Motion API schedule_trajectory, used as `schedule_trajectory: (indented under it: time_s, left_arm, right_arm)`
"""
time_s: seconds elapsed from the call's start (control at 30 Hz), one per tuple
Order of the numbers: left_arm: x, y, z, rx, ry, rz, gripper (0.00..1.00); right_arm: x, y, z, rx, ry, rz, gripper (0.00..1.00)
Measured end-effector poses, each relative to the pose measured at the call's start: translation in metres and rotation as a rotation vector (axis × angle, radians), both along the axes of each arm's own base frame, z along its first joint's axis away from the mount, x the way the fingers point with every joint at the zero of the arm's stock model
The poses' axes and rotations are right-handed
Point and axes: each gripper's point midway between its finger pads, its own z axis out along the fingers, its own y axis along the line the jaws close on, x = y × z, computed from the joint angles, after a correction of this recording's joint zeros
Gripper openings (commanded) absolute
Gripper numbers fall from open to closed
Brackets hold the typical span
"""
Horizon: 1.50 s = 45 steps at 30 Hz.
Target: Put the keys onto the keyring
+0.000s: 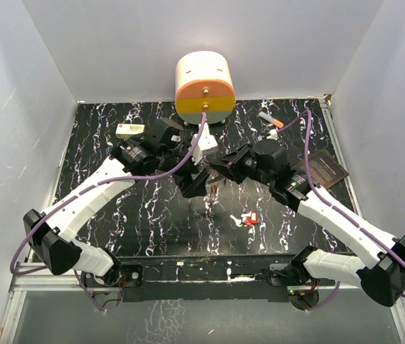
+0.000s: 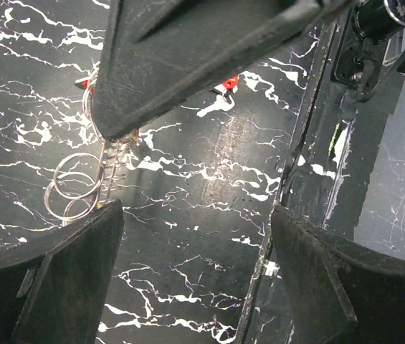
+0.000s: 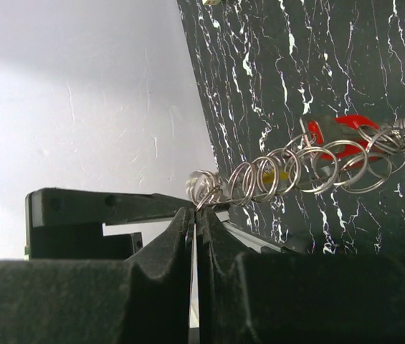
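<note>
Right wrist view: right gripper (image 3: 195, 215) is pinching the keyring chain (image 3: 288, 172) by its end, red key (image 3: 349, 123) near the chain's far end, while left gripper (image 2: 195, 211) is standing open beside it.

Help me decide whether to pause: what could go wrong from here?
The right hand pinches only the end loop of the keyring chain at its very tip, so a tug may pull it free. The left hand is open with the chain off to one side of its gap; closing now could miss it.
</note>
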Motion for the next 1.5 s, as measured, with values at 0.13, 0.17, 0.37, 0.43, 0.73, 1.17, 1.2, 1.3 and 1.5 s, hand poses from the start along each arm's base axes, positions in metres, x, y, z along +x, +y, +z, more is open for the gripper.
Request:
schedule_trajectory:
  time_s: [0.13, 0.17, 0.37, 0.43, 0.73, 1.17, 1.2, 1.3, 1.5]
  left_arm:
    - [0.005, -0.002, -0.005, 0.013, 0.003, 0.007, 0.83]
    - [0.006, -0.002, -0.005, 0.014, -0.001, 0.011, 0.84]
    - [0.014, -0.004, 0.025, -0.046, -0.093, 0.022, 0.85]
    - [0.011, -0.002, 0.036, -0.068, -0.121, 0.018, 0.85]
    - [-0.022, -0.007, 0.06, -0.156, -0.062, -0.125, 0.54]
    - [-0.036, -0.006, 0.009, -0.018, 0.114, -0.2, 0.79]
    - [-0.035, -0.005, 0.006, -0.009, 0.111, -0.199, 0.82]
    - [-0.031, -0.002, -0.005, 0.024, 0.102, -0.181, 0.89]
    - [-0.017, 0.004, -0.029, 0.082, 0.062, -0.132, 0.92]
  right_arm:
    - [-0.001, -0.001, -0.001, 0.0, -0.001, 0.0, 0.08]
    - [-0.001, -0.001, -0.001, -0.001, -0.001, -0.003, 0.08]
    - [-0.001, -0.002, -0.001, -0.001, -0.003, -0.006, 0.08]
    - [-0.001, -0.002, -0.002, -0.003, -0.002, -0.006, 0.08]
    - [-0.002, -0.002, -0.006, -0.008, 0.005, -0.006, 0.08]
    - [-0.003, -0.001, -0.006, -0.008, 0.005, -0.001, 0.08]
    - [-0.003, -0.001, -0.006, -0.008, 0.005, 0.0, 0.08]
    - [-0.004, 0.0, -0.006, -0.007, 0.005, 0.001, 0.08]
    - [-0.005, 0.001, -0.005, -0.003, 0.009, 0.006, 0.08]
